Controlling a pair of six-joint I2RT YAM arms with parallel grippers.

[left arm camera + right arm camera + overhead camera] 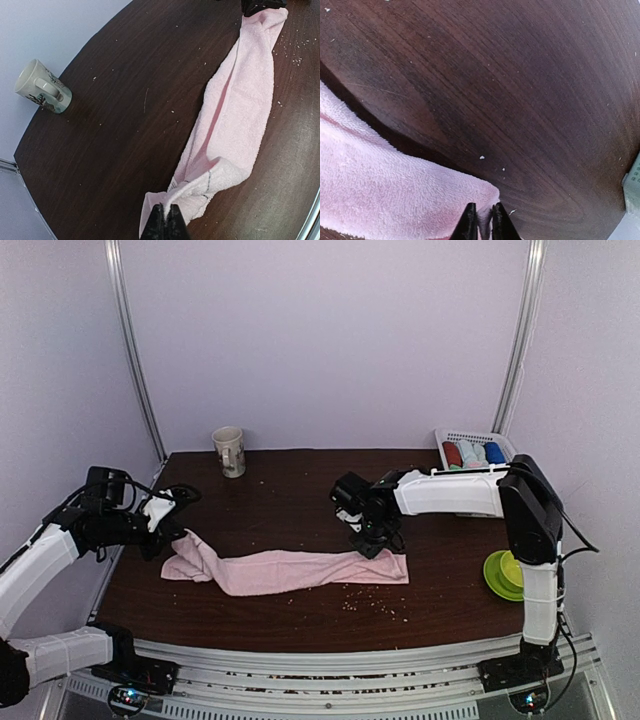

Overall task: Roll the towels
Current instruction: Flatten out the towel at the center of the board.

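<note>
Pinching opposite ends of the pink towel, left gripper and right gripper both clamp fabric; pull taut, flatten, then roll.

On the table, a towel lay stretched from left to right across the lower middle of the top view. The left gripper sat at its left end and the right gripper at its right end. Behind it, a mug stood at the table's far edge, left of centre. A basket sat at the far right corner with rolled towels in it. A bowl rested at the right edge, right of the towel.
</note>
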